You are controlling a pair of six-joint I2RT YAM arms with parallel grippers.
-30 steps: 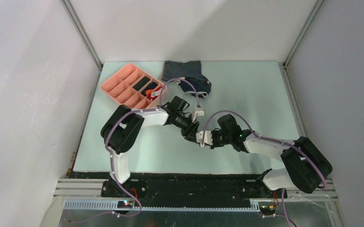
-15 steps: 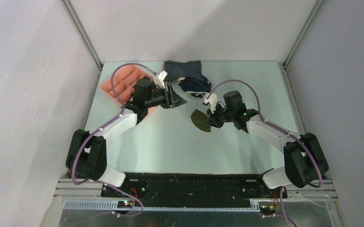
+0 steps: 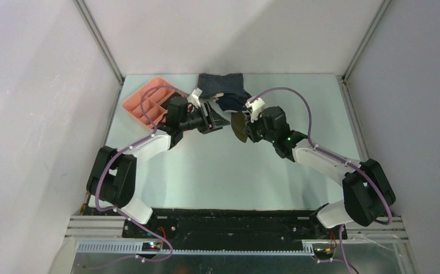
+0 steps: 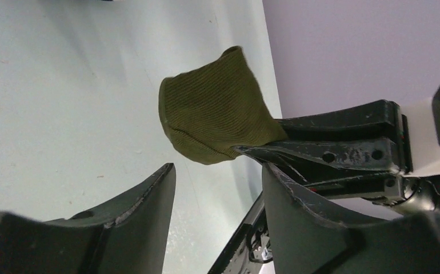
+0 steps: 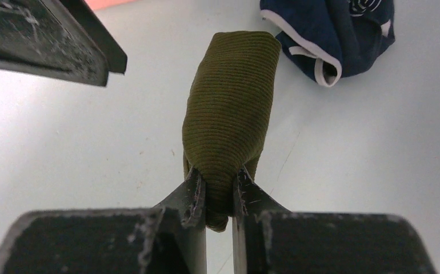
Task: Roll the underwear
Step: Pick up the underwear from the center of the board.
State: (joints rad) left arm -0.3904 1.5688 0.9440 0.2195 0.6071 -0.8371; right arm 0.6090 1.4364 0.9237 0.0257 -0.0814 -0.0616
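The underwear (image 5: 232, 111) is a small olive-green ribbed roll, held off the table (image 3: 218, 171) with one end pinched in my right gripper (image 5: 219, 185), which is shut on it. In the top view the underwear (image 3: 239, 125) hangs left of the right gripper (image 3: 251, 127), near the back of the table. My left gripper (image 3: 220, 121) faces it from the left, open, with nothing between its fingers (image 4: 149, 211). In the left wrist view the underwear (image 4: 215, 117) shows just beyond the left gripper (image 4: 218, 174), apart from it.
A pink compartment tray (image 3: 139, 103) sits at the back left, partly behind the left arm. A blue-grey striped garment (image 3: 220, 84) and a navy white-trimmed garment (image 5: 332, 34) lie at the back centre, just behind both grippers.
The right gripper has carried the underwear up and toward the back, closer to the left gripper. The left gripper has opened wider and stayed near the tray.
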